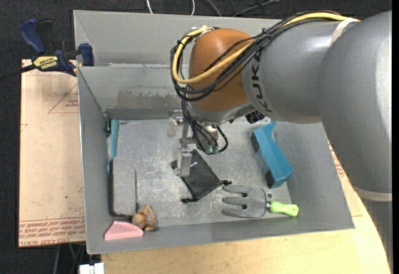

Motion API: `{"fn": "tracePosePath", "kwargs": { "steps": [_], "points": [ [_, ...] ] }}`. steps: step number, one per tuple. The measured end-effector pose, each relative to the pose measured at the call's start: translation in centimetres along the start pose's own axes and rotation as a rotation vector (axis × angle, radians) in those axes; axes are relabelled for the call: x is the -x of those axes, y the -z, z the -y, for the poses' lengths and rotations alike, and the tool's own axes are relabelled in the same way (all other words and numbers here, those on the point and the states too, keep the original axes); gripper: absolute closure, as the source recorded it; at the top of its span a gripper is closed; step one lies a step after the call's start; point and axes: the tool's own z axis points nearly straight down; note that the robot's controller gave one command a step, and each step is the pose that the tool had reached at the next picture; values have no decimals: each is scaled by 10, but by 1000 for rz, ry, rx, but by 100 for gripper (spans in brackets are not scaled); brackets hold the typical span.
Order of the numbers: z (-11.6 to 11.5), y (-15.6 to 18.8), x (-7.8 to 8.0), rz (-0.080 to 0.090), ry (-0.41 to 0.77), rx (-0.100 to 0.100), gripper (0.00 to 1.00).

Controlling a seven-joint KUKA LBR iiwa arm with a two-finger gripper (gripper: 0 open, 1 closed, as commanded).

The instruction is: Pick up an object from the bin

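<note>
The gripper [184,163] hangs low over the middle of the bin [93,141], at the far edge of a flat black piece [201,180] lying diagonal to the walls, one corner pointing toward a grey fork tool [246,203]; whether the gripper is apart or together, I cannot tell.

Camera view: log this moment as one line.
gripper | over black flat piece, centre of bin | nearby: grey garden fork, blue block

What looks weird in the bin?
Nothing looks broken or spilled. The black sheet lies crooked in the middle, beside the gripper, and a teal stick lies along the left wall of the bin.
</note>
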Motion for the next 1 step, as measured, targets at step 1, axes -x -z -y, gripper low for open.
{"fn": "tracePosePath", "kwargs": {
  "steps": [1],
  "points": [
    [0, 4, 2, 7, -2, 1, 0]
  ]
}}
